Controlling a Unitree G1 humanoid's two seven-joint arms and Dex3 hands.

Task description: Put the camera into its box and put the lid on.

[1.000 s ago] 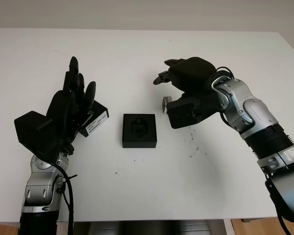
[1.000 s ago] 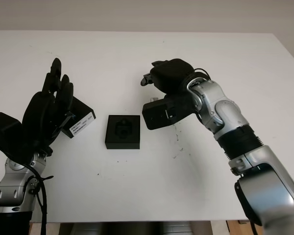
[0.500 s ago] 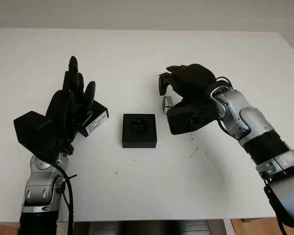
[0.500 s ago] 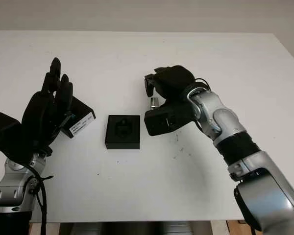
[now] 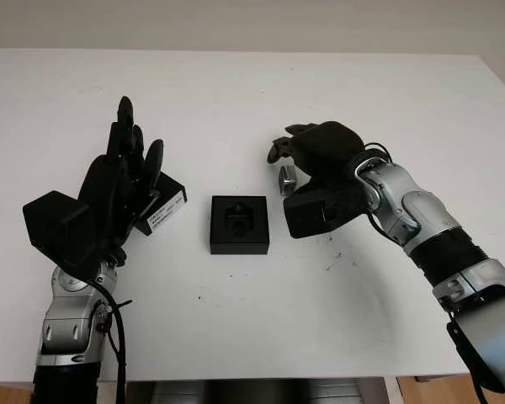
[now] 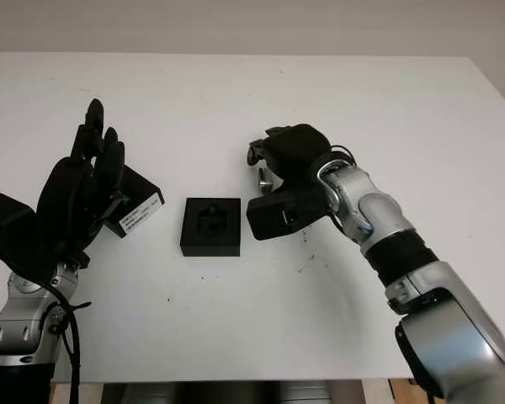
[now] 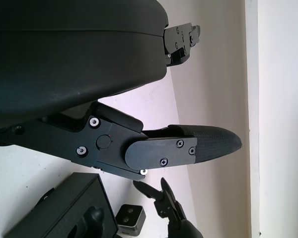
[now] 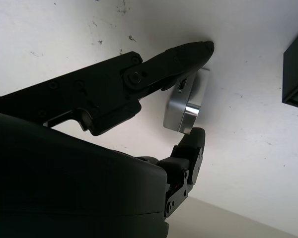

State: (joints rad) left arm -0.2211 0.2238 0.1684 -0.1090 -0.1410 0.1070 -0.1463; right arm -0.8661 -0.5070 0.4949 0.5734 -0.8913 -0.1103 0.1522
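Count: one camera, one box, one lid, two hands, one table.
Camera (image 5: 287, 178): small silver block standing on the table (image 5: 236, 328), just right of centre in the head views, just beside the box's upper right corner and apart from it.
Box (image 5: 239, 224): black, square, open, its moulded recess facing up; sits at the centre of the frame.
Lid (image 5: 161, 204): black with a white label, lying left of the box, partly hidden behind the left hand.
Right hand (image 5: 296, 164): over the camera, right of centre; fingers (image 8: 186, 54) curled narrowly around the silver block, one on each side in the wrist view, their tips at or very near its faces. Whether they actually grip it I cannot tell.
Left hand (image 5: 118, 189): raised at the left of the frame above the lid, open, holding nothing.
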